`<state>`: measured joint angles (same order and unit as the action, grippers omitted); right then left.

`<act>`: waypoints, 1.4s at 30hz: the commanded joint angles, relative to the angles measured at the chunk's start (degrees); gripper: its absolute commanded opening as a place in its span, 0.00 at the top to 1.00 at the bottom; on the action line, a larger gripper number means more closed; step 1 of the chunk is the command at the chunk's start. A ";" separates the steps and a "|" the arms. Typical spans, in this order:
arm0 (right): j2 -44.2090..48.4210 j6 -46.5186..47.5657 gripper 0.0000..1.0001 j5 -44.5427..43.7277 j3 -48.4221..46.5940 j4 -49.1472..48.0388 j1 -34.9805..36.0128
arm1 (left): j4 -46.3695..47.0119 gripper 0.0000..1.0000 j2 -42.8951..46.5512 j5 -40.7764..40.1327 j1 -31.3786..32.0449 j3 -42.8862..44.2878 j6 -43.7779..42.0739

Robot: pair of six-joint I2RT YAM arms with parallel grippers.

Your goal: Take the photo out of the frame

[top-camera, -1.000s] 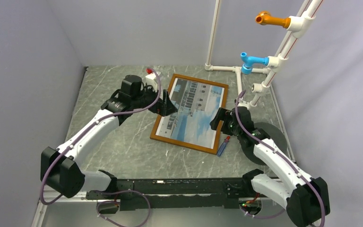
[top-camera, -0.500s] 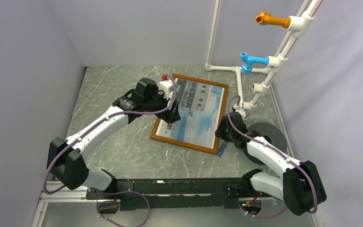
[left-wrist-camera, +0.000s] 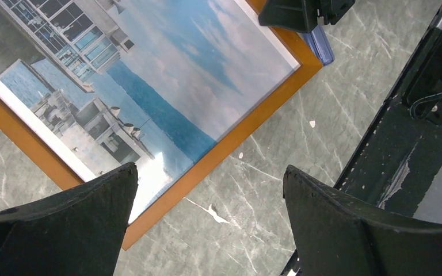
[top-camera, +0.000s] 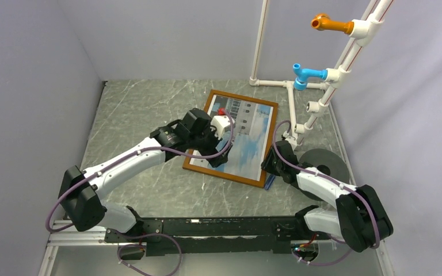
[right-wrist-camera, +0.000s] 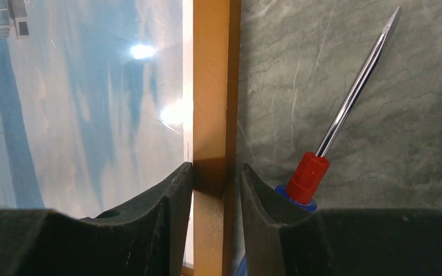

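Right pincer (right-wrist-camera: 216,187) is clamped on the right rail of the frame (right-wrist-camera: 216,86), one finger on the inner side over the photo (right-wrist-camera: 92,86), the other on the outer side, just beside a screwdriver (right-wrist-camera: 351,92) lying on the worktop (top-camera: 144,109). Left pincer (left-wrist-camera: 210,195) stands wide apart, holding nothing, above the frame's near rail. The frame lies flat on the worktop, right of centre, with the photo seated in it, picture side up.
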<state>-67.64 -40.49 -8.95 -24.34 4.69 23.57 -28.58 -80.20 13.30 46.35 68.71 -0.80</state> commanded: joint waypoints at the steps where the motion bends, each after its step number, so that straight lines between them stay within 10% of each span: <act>1: -1.32 -1.17 0.63 -0.46 1.24 -5.91 0.23 | -0.23 0.01 -0.64 -3.44 2.69 0.64 -2.45; 12: -1.86 -0.56 0.73 -0.11 1.16 -6.45 0.33 | 0.92 0.01 -2.91 -9.44 9.99 -0.29 -4.32; 20: 1.66 -1.26 1.00 3.11 -1.84 -1.83 0.42 | 0.49 0.00 -7.45 -20.14 18.16 -0.02 -8.74; 42: 8.63 -6.55 1.00 10.02 -9.59 8.90 0.42 | 3.42 0.01 -21.92 -51.61 33.35 1.29 -9.89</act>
<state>-60.99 -44.18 -3.09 -29.50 16.91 23.73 -25.52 -99.33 -29.65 79.31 66.87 -12.43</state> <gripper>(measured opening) 0.290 0.994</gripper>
